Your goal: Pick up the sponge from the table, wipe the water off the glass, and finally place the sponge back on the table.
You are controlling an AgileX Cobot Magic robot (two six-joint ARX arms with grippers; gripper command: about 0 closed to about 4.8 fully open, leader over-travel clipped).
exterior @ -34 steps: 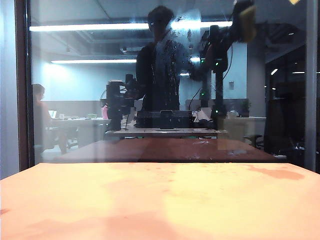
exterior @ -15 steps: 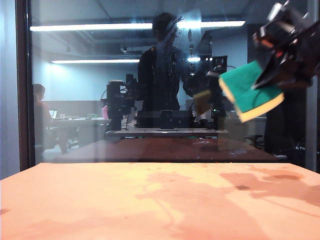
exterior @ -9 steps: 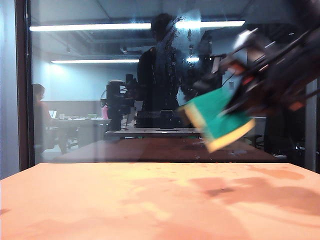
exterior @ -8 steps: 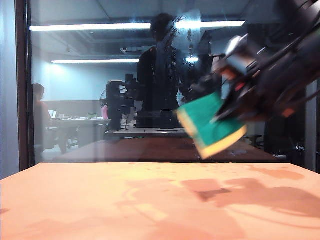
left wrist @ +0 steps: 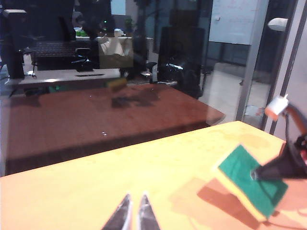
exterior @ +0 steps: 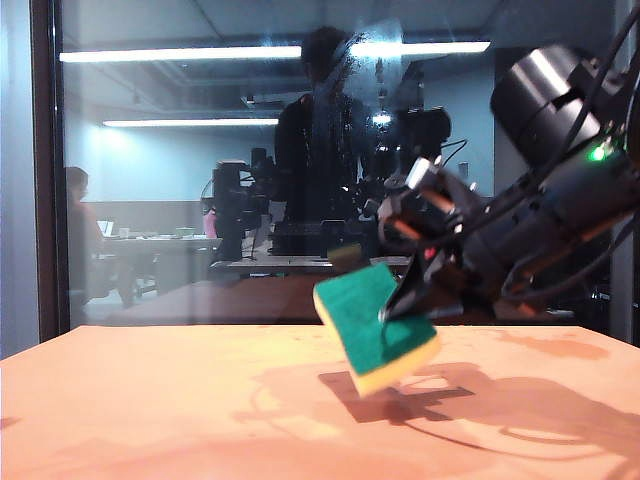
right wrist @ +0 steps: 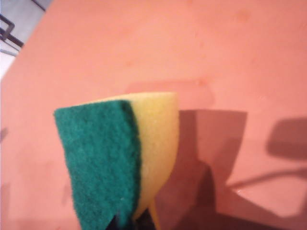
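Note:
The sponge (exterior: pixel 375 325), dark green over pale yellow foam, hangs tilted just over the orange table (exterior: pixel 150 400). My right gripper (exterior: pixel 402 304) is shut on its edge. The sponge's lower corner is very close to the table, above its own shadow; I cannot tell whether it touches. In the right wrist view the sponge (right wrist: pixel 110 158) fills the space in front of the right gripper (right wrist: pixel 130 223). The left wrist view shows the sponge (left wrist: pixel 252 179) off to the side, and my left gripper (left wrist: pixel 134 212) shut and empty well above the table (left wrist: pixel 96 182). The glass (exterior: pixel 200 150) stands upright behind, with a smeared patch near its top.
A dark frame edge (exterior: pixel 42 170) runs down the left side of the glass. The pane mirrors an office, a standing person and the arms. A dim mirrored sponge (left wrist: pixel 116 85) shows in it. The right arm's body (exterior: pixel 560 220) and cables fill the right side.
My right gripper has carried the sponge down and leftward from high near the glass to just above the table. The left gripper has stayed still.

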